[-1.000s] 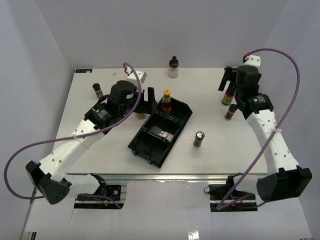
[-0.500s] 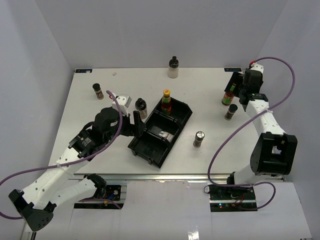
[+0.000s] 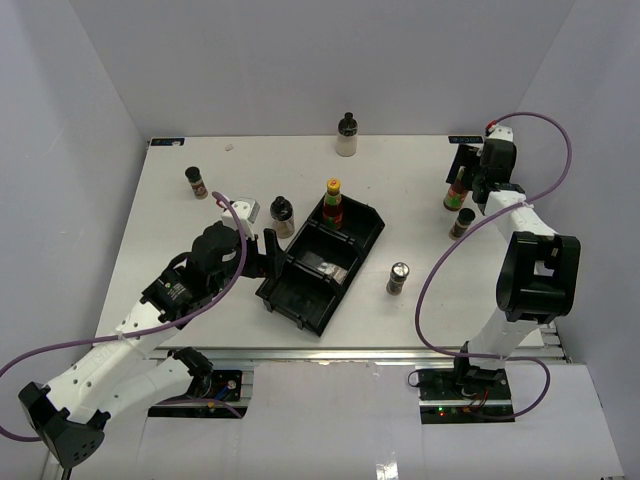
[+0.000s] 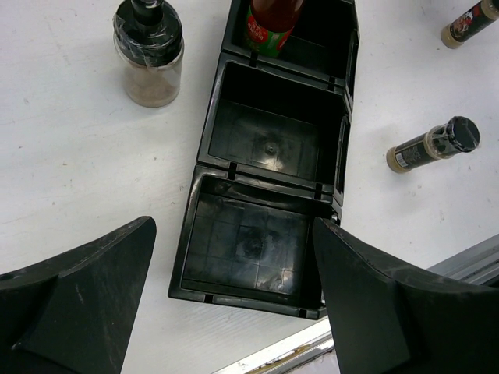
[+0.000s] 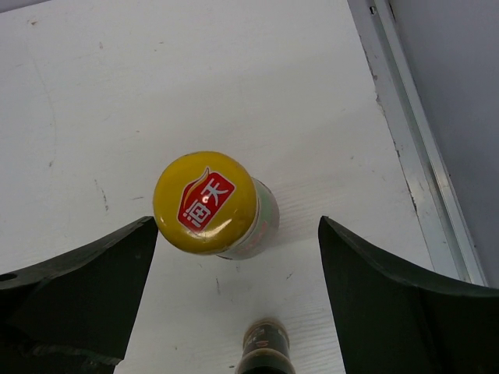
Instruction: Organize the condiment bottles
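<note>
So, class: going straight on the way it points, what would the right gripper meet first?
Most likely the yellow cap of the sauce bottle, which sits between the right gripper's open jaws; how far off is unclear.

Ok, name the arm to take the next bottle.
Right, probably: the right end effector hangs open above the yellow-capped bottle, a finger each side. The left end effector is open over the tray, no bottle between its fingers.

A white rectangular tabletop [image 3: 400, 190] bears a black plastic three-compartment tray [image 3: 322, 265] lying diagonally near its middle. Around it stand (all upright) a cream black-topped bottle [image 3: 347, 137], a yellow-capped red-sauce bottle [image 3: 457, 188] and four small spice jars [image 3: 398, 278].
</note>
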Tool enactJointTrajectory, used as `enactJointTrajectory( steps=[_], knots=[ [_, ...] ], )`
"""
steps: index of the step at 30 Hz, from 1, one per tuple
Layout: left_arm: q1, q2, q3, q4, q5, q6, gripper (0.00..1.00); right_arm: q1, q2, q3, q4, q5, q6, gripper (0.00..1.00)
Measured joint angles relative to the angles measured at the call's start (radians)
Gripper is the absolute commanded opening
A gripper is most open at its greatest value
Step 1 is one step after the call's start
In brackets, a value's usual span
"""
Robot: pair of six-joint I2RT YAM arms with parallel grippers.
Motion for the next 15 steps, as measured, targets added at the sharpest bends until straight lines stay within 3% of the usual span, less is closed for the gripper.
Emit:
enactJointTrajectory(
  steps=[12,15],
  knots=[
    [0.000,0.012,-0.003,0.002,-0.007,0.001,0.93,0.000,0.026,0.078,0.056,-0.007,-0.088,0.50],
    [0.000,0.014,-0.003,0.002,-0.009,0.002,0.93,0.000,0.046,0.096,0.057,-0.013,-0.099,0.36]
  ],
)
